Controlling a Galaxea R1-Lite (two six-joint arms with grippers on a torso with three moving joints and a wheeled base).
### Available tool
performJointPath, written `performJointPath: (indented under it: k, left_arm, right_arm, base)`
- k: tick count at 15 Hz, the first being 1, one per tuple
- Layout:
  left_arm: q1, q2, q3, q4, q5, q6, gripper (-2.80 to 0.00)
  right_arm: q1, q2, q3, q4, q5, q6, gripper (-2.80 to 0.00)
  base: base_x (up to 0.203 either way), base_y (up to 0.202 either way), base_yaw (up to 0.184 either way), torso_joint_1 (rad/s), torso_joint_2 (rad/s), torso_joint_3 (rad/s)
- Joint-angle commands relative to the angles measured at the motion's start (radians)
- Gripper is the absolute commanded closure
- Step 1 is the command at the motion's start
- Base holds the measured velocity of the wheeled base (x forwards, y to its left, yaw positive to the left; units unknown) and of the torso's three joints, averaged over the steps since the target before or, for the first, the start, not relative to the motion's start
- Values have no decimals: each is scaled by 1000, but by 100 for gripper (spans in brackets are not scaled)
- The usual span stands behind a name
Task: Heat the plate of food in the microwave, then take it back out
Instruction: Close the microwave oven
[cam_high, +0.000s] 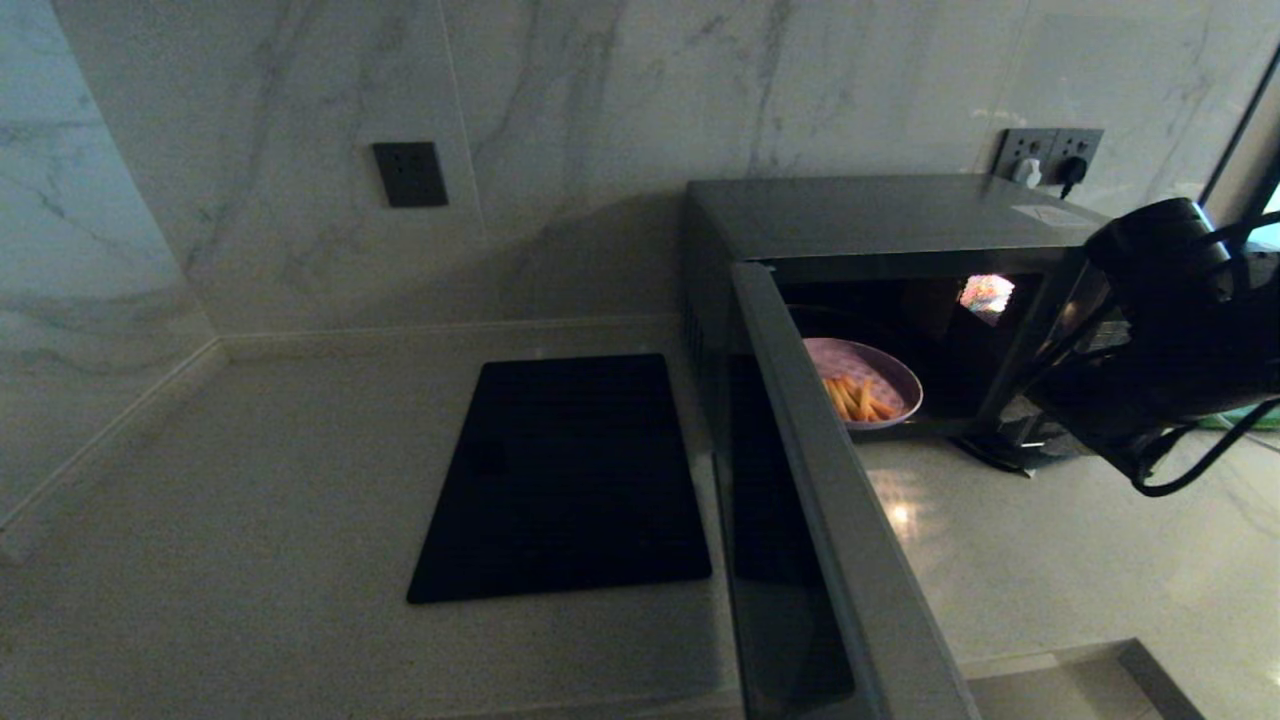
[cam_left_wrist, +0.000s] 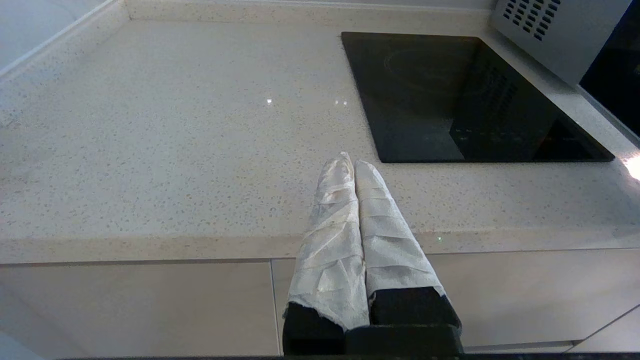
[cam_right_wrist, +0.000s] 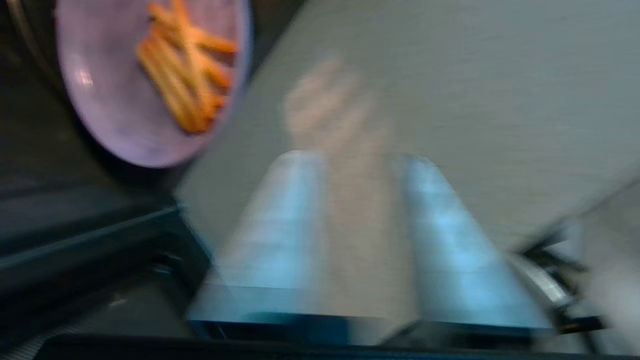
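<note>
The dark grey microwave (cam_high: 880, 215) stands at the back right with its door (cam_high: 800, 500) swung wide open toward me. Inside it sits the pale lilac plate (cam_high: 862, 383) with orange-tan food sticks, also seen as plate (cam_right_wrist: 150, 85) in the right wrist view. My right gripper (cam_right_wrist: 360, 160) is open and empty over the pale countertop just outside the oven's opening, a short way from the plate. Its arm (cam_high: 1170, 330) shows dark at the right edge of the head view. My left gripper (cam_left_wrist: 351, 162) is shut and empty, parked off the counter's front edge.
A flat black slab (cam_high: 565, 475) lies in the countertop left of the microwave. Marble wall panels stand behind, with a dark switch plate (cam_high: 410, 173) and a socket (cam_high: 1048, 152) with plugs behind the oven. Something green (cam_high: 1240, 420) shows past the right arm.
</note>
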Motion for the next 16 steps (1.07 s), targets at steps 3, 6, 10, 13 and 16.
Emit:
performJointPath:
  k: [3, 6, 10, 13, 16]
  left_arm:
    - [0, 0, 0, -1, 0, -1, 0]
    - [0, 0, 0, -1, 0, -1, 0]
    - [0, 0, 0, -1, 0, -1, 0]
    - [0, 0, 0, -1, 0, -1, 0]
    - [0, 0, 0, -1, 0, -1, 0]
  right_arm:
    - [-25, -239, 89, 41, -104, -75, 0]
    - [-34, -362, 85, 50, -191, -170, 0]
    - [60, -476, 51, 54, -153, -320, 0]
    - [206, -498, 13, 62, -127, -378, 0]
    - [376, -516, -11, 66, -57, -445, 0]
  base:
    - [0, 0, 0, 0, 0, 0]
    - [0, 0, 0, 0, 0, 0]
    - [0, 0, 0, 0, 0, 0]
    - [0, 0, 0, 0, 0, 0]
    - [0, 0, 0, 0, 0, 0]
